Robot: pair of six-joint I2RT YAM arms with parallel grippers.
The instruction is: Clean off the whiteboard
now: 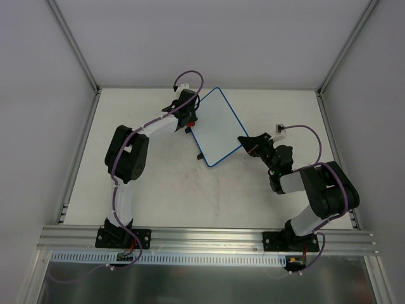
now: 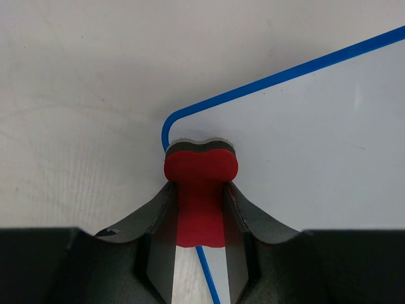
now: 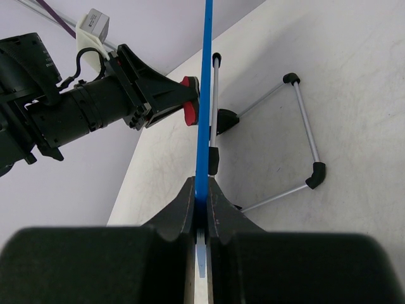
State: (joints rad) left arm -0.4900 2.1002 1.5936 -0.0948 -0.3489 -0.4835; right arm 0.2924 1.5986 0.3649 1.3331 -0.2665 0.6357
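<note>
The whiteboard [image 1: 218,126] sits toward the far middle of the bench [image 1: 190,196], turned at an angle between the two arms. It looks thin, stiff and light, with a smooth face that would slide or tip easily under a sideways push. From the right wrist it is seen edge-on, with a wire stand [image 3: 304,126] folded out behind it, so it seems propped up rather than lying flat, though I cannot tell how steeply. The best place to hold it is probably the blue rim. That keeps the writing face free, and a light brace there should stop it shifting under the wiping strokes.

The right pincer [image 3: 202,202] does just that: its jaws are closed tight on the rim at the near right corner, the board's edge running straight up between them. The right arm [image 1: 323,190] is folded back on itself, elbow out to the right, forearm reaching in toward that corner.

The left pincer [image 2: 201,190] is clamped on the narrow waist of a red eraser [image 2: 201,171], whose dark felt end points forward and meets the board just at a rounded corner. The left arm [image 1: 126,152] bends out to the left, and its forearm stretches right to the board's left edge.

No marks show on the white face in any view, so the wiping looks mostly done. The foam eraser is soft and will give a little when pressed.
</note>
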